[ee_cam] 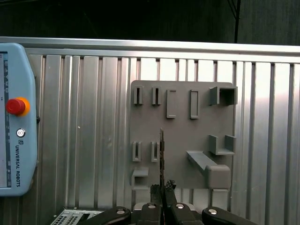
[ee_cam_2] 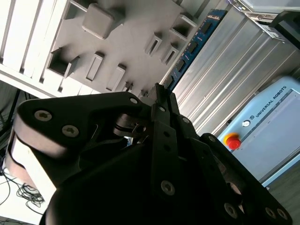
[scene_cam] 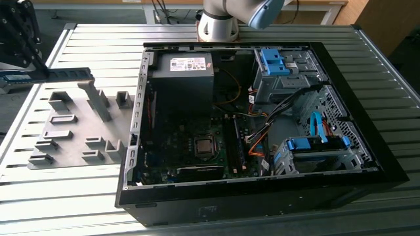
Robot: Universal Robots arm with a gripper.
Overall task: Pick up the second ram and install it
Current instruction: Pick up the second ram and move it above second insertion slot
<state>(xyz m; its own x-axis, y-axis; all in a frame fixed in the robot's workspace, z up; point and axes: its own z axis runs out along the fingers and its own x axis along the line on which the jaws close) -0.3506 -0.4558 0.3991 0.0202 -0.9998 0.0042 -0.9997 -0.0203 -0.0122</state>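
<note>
arm (scene_cam: pixel 220 24): base joint seen upright at the back in the exterior view | gripper (ee_cam: pixel 162 191): seen at that view's far left edge, pointed downward | jaws: closed on the second ram (ee_cam: pixel 161 154), which is pinched edge-on between the fingertips (ee_cam: pixel 153 191) in the first wrist view

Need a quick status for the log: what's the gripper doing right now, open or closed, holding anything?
Gripper: closed, holding the ram near its middle.

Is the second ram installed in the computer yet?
Out: the gripper holds the second ram by the grey holder plate, outside the computer case.
</note>
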